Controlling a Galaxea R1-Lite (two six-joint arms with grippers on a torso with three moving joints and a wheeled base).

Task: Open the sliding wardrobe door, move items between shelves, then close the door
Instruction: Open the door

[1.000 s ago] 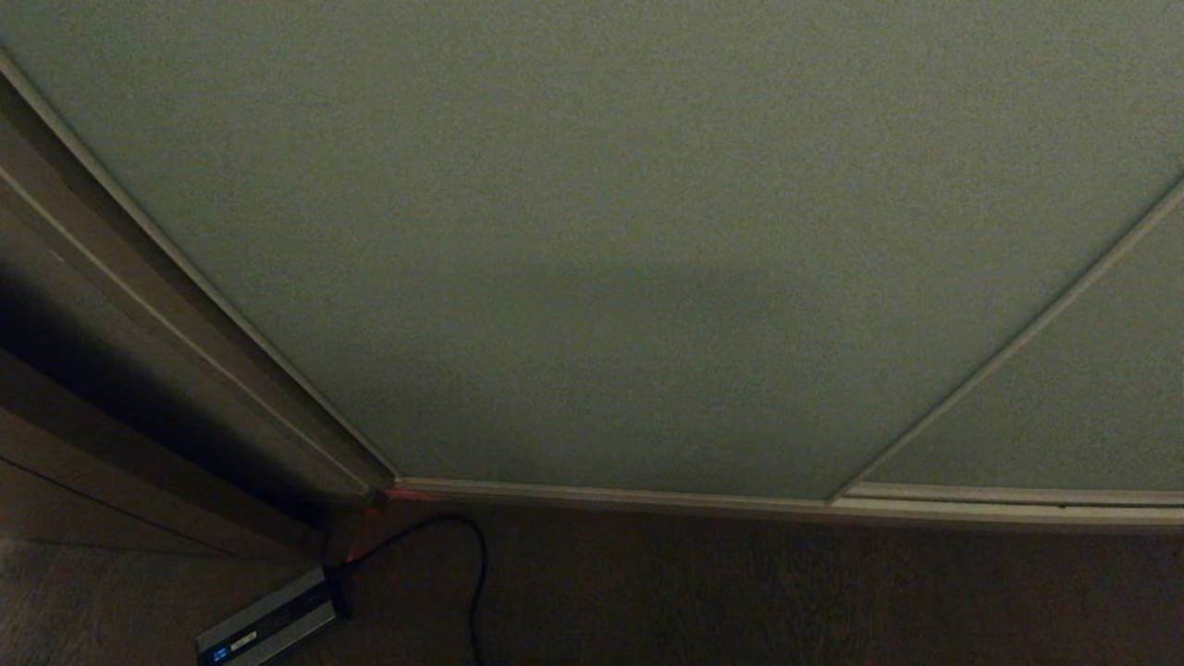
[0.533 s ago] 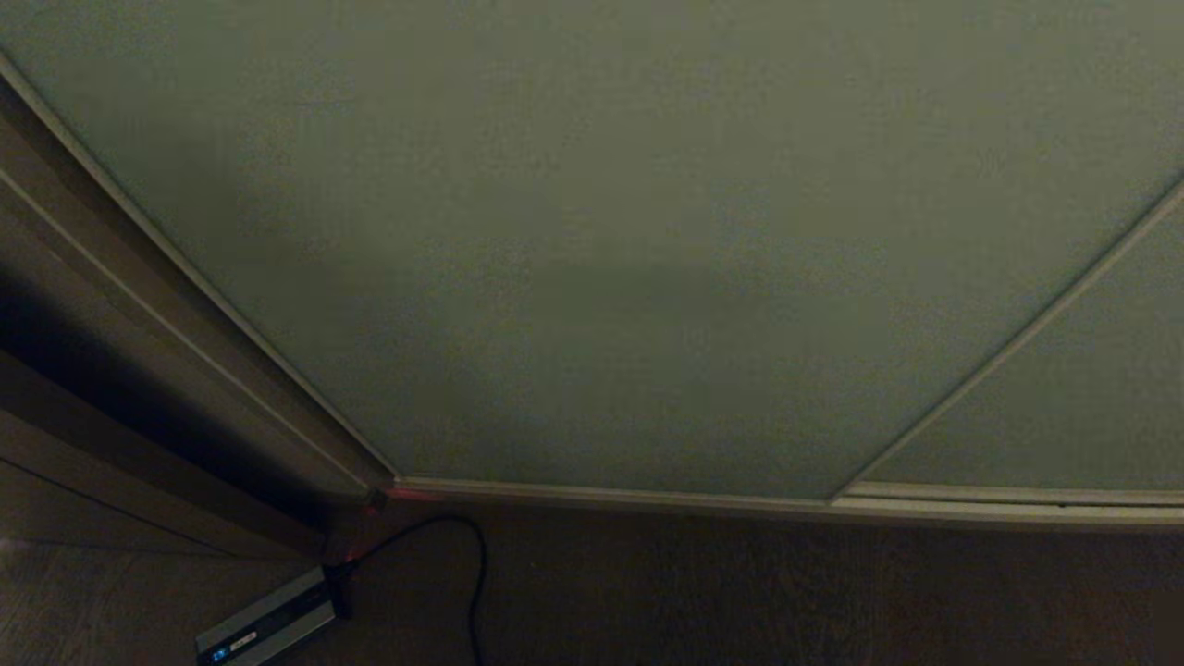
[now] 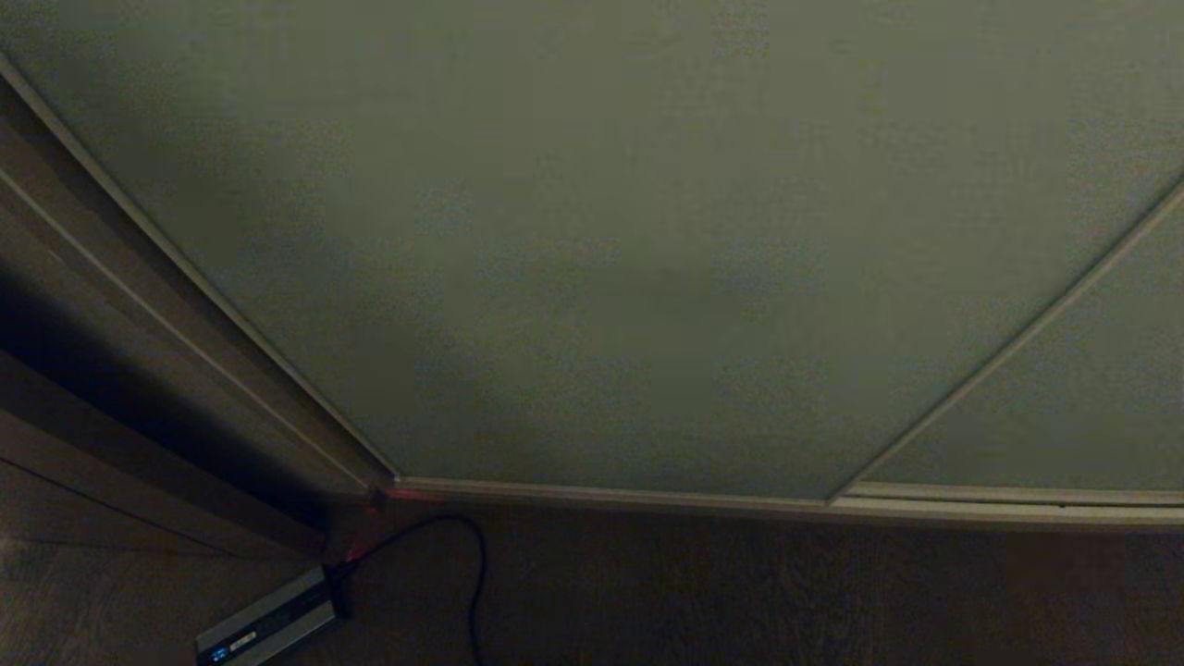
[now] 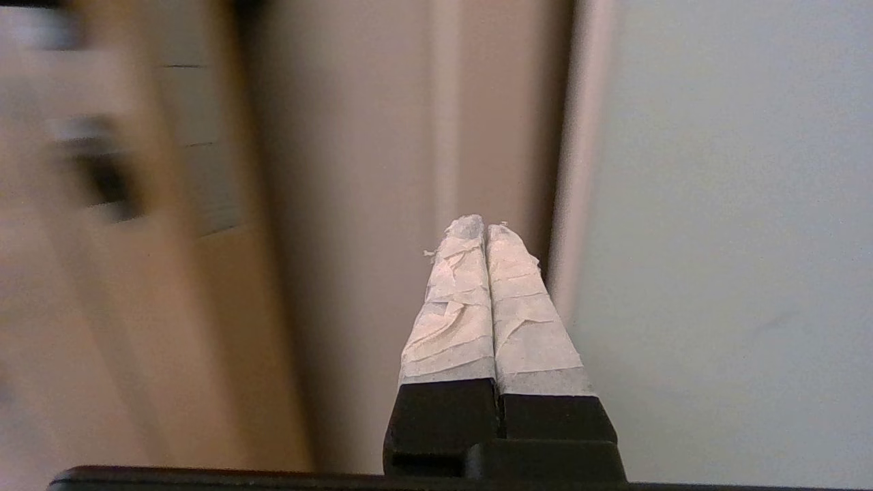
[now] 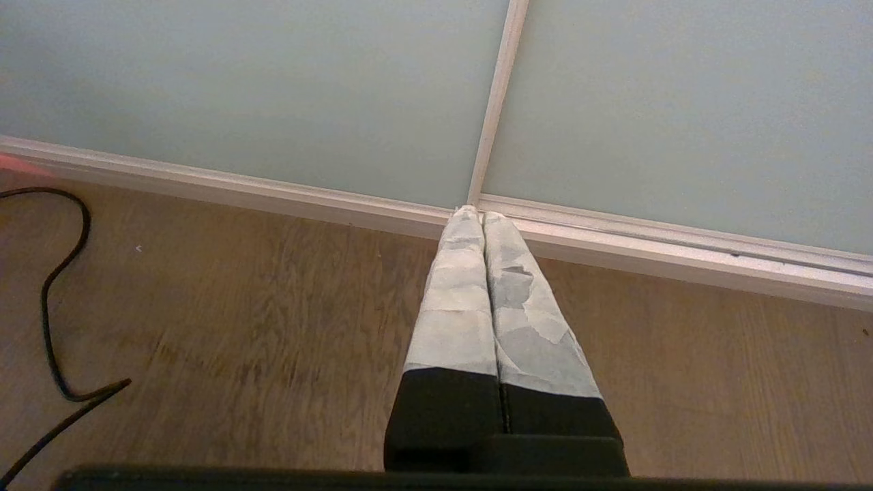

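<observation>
Our left gripper, fingers pressed together, hangs just beside the sliding wardrobe door's upright edge strip, nearer than the right gripper.

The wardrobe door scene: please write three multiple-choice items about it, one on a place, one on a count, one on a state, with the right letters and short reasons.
1. Where does the black cable lie?
A. on the floor near the door's lower left corner
B. hanging on the door
C. held in the right gripper

2. How many door panels meet at the strip in the right wrist view?
A. one
B. two
C. four

3. How is the left gripper?
A. wide open
B. shut on a cushion
C. shut, holding nothing

Key: 1 A, the cable curls on the wood below the door; 2 B, one panel lies on each side of the strip; 3 C, its taped fingers press together with nothing between.
</observation>
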